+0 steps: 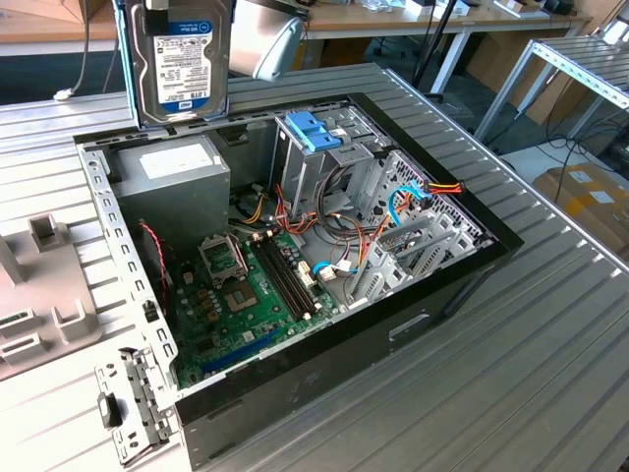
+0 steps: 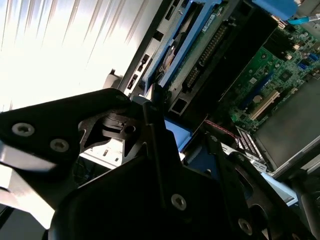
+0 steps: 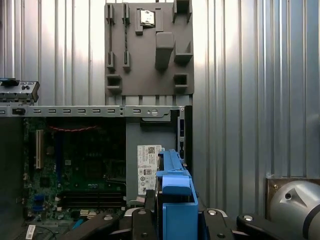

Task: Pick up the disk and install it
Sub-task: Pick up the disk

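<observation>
The disk (image 1: 182,64), silver with a white label and a blue band, hangs upright in a blue plastic carrier at the exterior view's upper left. It is in the air just above the back wall of the open computer case (image 1: 413,320), over the grey power-supply box (image 1: 167,177). In the first wrist view my gripper (image 3: 175,220) is shut on the disk, whose blue carrier edge (image 3: 174,195) stands between the black fingers (image 3: 142,217). The second wrist view shows the disk's circuit-board side (image 2: 202,47) beyond the black gripper body.
Inside the case lie a green motherboard (image 1: 246,295), bundled cables and a metal drive cage (image 1: 314,138) with light-blue tabs. A grey fixture plate (image 3: 148,47) and a loose metal bracket (image 1: 133,408) sit on the ribbed metal table beside the case.
</observation>
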`<state>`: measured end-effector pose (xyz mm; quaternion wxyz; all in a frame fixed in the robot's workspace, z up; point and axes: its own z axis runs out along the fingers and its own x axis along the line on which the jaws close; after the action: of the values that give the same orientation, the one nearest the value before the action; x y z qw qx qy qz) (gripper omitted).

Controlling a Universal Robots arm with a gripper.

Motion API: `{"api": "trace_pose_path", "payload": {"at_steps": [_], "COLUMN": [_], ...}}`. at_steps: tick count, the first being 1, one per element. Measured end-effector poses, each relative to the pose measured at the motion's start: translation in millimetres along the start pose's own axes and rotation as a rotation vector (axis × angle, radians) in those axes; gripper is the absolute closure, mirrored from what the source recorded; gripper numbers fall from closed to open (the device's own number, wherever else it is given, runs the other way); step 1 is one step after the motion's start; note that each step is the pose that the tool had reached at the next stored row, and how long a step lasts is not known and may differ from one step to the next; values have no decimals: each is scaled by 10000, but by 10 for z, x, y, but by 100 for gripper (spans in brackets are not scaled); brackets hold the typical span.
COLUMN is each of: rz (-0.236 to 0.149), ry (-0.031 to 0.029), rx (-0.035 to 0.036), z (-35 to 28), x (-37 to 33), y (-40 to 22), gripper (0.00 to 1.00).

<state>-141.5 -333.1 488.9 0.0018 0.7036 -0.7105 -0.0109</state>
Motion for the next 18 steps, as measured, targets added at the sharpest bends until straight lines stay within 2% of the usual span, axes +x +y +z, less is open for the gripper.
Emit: {"api": "trace_pose_path", "payload": {"at_steps": [18], "rz": [0], "ry": [0], "rx": [0], "z": [10], "x": [106], "y": [-142], "gripper": [63]}}
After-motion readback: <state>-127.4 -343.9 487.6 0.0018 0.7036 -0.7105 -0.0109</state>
